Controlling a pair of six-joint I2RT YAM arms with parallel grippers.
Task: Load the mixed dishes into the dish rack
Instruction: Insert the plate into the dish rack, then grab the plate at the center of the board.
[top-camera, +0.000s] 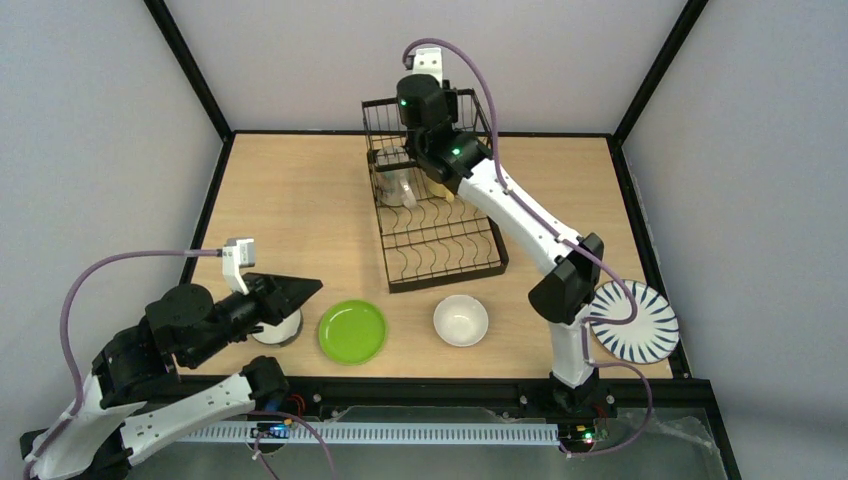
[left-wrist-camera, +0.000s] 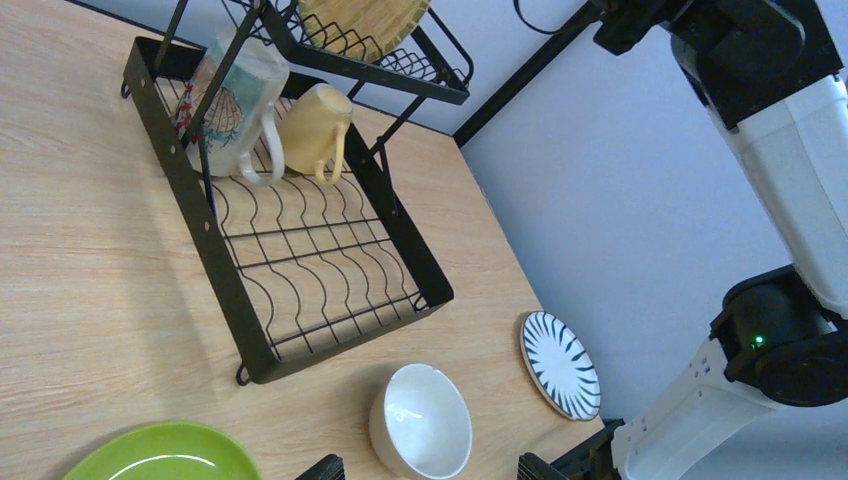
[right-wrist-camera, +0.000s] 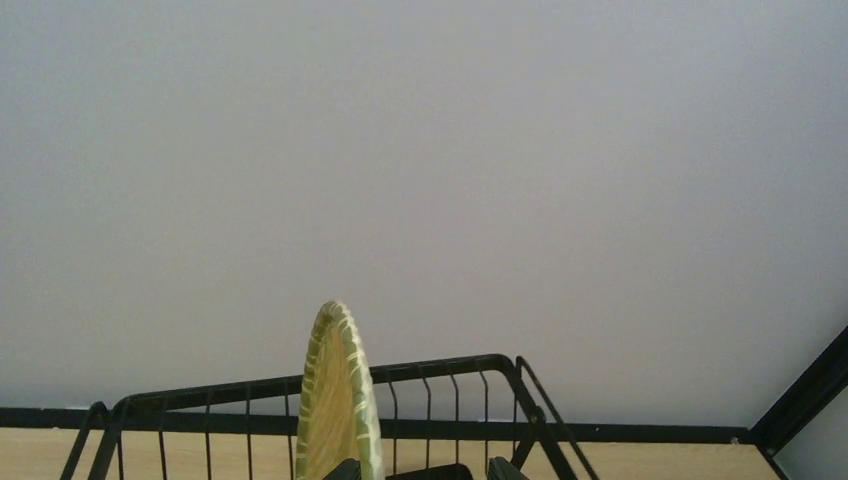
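The bamboo plate (right-wrist-camera: 335, 400) stands up on its thin edge in the high basket at the back of the dish rack (top-camera: 447, 278). The right fingers (right-wrist-camera: 503, 469) are just in front of it. They are spread wider than the plate is thick, so they grip nothing, and the plate's rim sits just beside one of them. The plate's thin edge points forward at the fingers, so a straight pull back from the rack looks like the safe way out.

More dishes lie on the worktop (top-camera: 290, 200) in front of the rack: a green plate (top-camera: 352, 331), a white bowl (top-camera: 461, 320), and a striped plate (top-camera: 650, 325) far off to the rack's right. One more bowl (top-camera: 272, 331) sits to the front left of the rack, under the left gripper's body, behind its fingers (left-wrist-camera: 327, 467). Those are wide open and empty. The left arm is much nearer to that bowl, so it is likely the next dish to go
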